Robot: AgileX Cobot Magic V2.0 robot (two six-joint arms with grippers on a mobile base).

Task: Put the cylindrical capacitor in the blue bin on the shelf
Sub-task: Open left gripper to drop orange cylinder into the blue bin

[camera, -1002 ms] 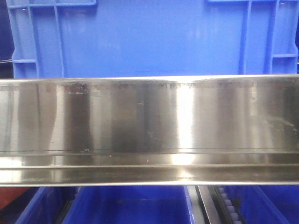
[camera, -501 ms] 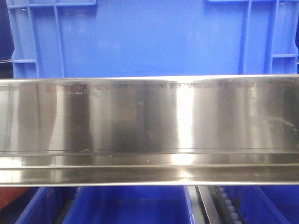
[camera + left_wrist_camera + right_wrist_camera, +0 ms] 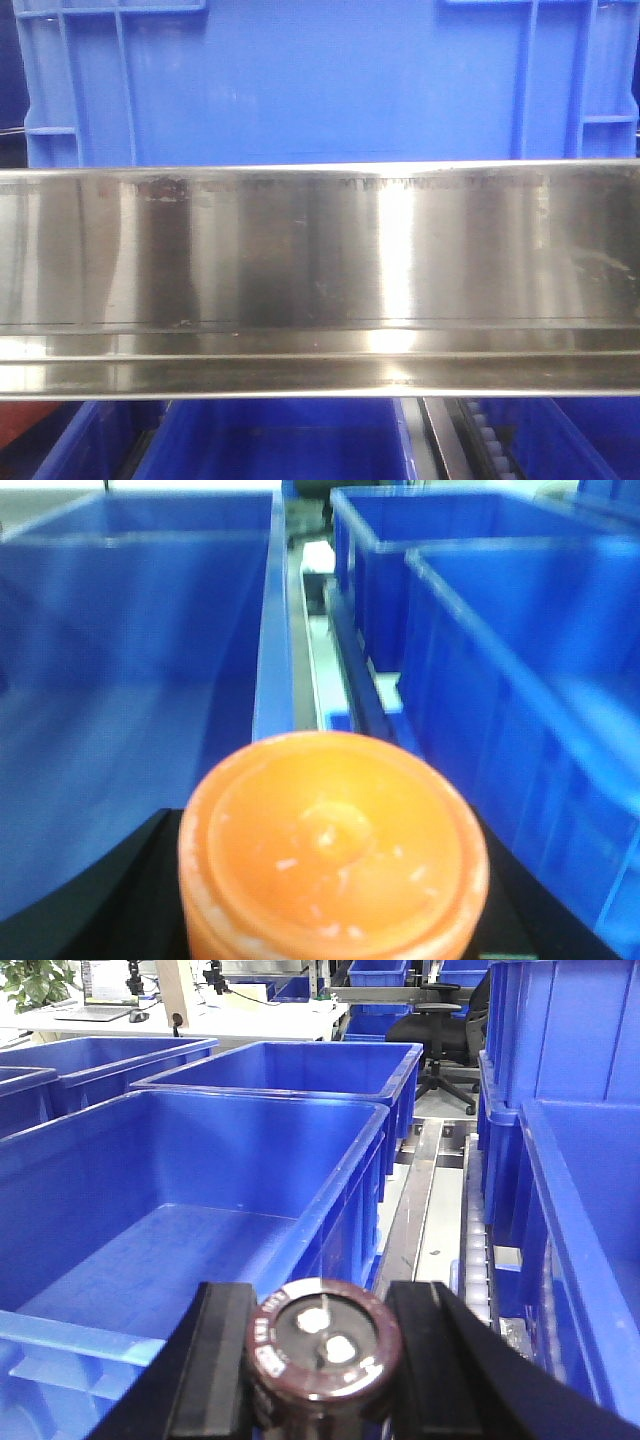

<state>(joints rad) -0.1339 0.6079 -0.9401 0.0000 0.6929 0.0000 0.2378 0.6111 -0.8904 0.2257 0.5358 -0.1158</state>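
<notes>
**Left wrist view: orange suction cup, blue bins ahead**

The left gripper's suction cup fills the frame at 6 o'clock, its round orange end facing the camera. The left gripper [image 3: 333, 925] holds nothing in view, with black parts of its body showing on either side at 7 and 5 o'clock. Beyond it, a large open bin [image 3: 130, 680] lies at 10 o'clock. Two more bins [image 3: 520, 690] stand at 2 o'clock, with a narrow gap running towards 12 between the two sides.

In the right wrist view, the right gripper [image 3: 322, 1360] shows its own dark maroon round tip with a silvery end face, at 6 o'clock. Its black body shows on both flanks. A deep blue tub [image 3: 200, 1200] sits at 9 o'clock, and a metal track [image 3: 420, 1200] runs up towards 12.

In the front-facing view, the shelf [image 3: 320, 270] shows as a shiny steel rail across the middle. A blue bin [image 3: 320, 80] stands above it at 12 o'clock and a lower bin [image 3: 280, 440] sits at 6. Neither arm shows in this view.
</notes>
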